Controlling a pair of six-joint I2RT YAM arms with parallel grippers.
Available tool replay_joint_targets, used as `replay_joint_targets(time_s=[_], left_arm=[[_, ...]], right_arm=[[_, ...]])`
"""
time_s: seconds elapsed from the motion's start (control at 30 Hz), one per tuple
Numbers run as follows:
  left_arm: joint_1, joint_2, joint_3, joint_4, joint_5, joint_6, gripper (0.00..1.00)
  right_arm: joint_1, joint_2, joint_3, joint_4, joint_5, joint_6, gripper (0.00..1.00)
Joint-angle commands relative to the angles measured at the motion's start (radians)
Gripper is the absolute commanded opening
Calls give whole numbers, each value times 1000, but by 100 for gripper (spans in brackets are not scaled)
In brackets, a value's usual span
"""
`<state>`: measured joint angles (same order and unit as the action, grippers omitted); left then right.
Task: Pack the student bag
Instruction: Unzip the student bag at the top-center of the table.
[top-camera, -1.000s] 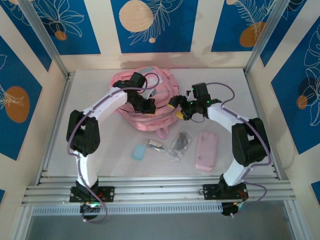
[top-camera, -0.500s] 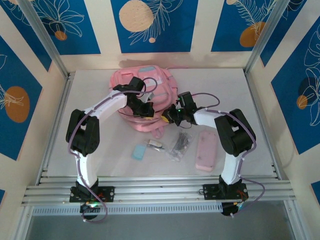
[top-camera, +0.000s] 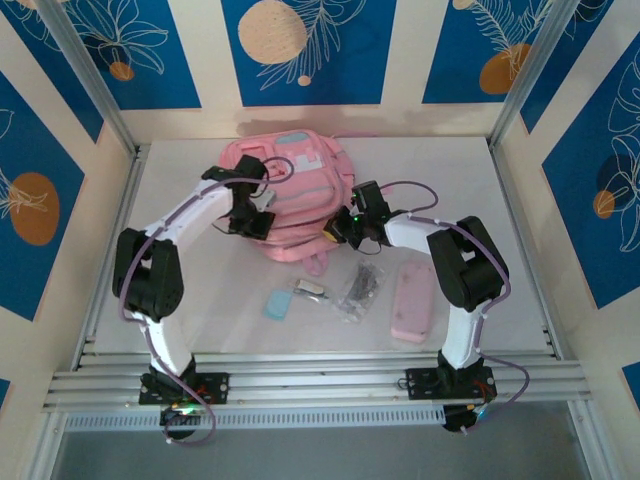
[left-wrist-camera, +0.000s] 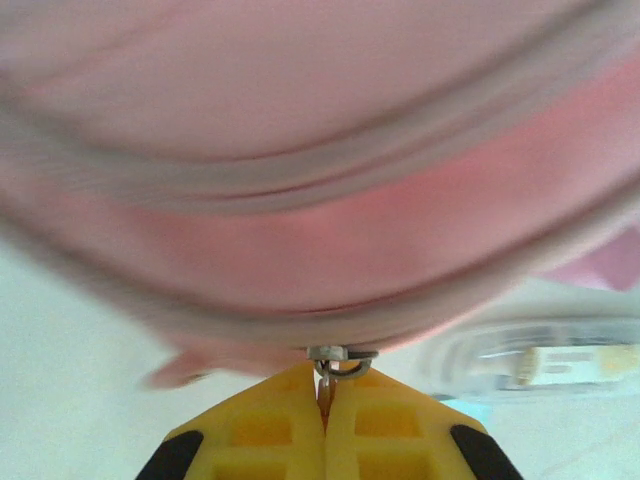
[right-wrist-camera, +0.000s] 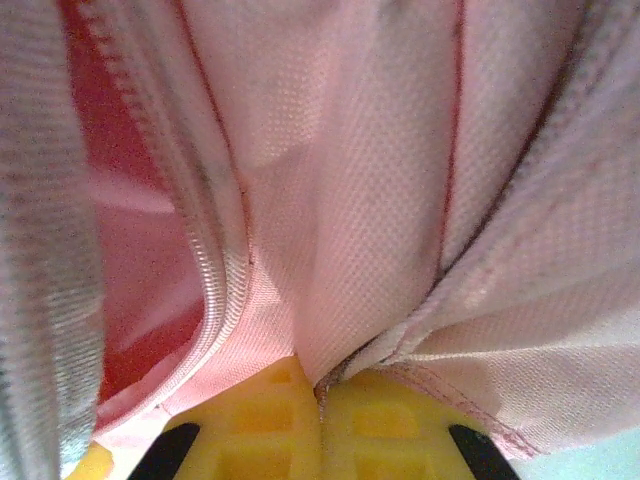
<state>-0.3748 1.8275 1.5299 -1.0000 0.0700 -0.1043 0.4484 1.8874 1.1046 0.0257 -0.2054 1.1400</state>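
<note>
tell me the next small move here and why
Probably slide the left fingers along the zip line to open the student bag: they are shut on its small metal zipper pull, and the right fingers are shut on a fold of its pink fabric, which should brace it.

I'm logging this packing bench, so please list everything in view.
soft pink fabric backpack: one, pink with blue-grey trim, far middle of table.
flat oblong pencil case: one, pale pink, near right.
small flat block: one, light blue, near middle.
small white-and-silver item: one, beside the block.
clear plastic packet: one, dark contents, left of the case.
white table: one, under everything.
left arm: one, white and black; yellow jaws shut on the backpack's metal zip ring.
right arm: one, white and black; yellow jaws shut on backpack fabric.
</note>
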Motion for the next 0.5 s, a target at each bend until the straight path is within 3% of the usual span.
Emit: replay_joint_targets(time_s=[0.0,0.1,0.3,0.33,0.47], left_arm=[[55,-44,-12,-104,-237,69,0],[108,-28,-8,-51,-314,100,0],[169,-3,-1,140,-348,247,0],[171,1,-2,162,-330,282,0],[170,3,9,175,-58,336,0]], right_arm=[[-36,-6,29,-104,123,-70,0],[-54,-11,29,-119,135,-88,0],[-99,-10,48,-153,148,-147,0],[-102,-7,52,-152,144,-156,0],[-104,5,96,-162,132,-203,0]])
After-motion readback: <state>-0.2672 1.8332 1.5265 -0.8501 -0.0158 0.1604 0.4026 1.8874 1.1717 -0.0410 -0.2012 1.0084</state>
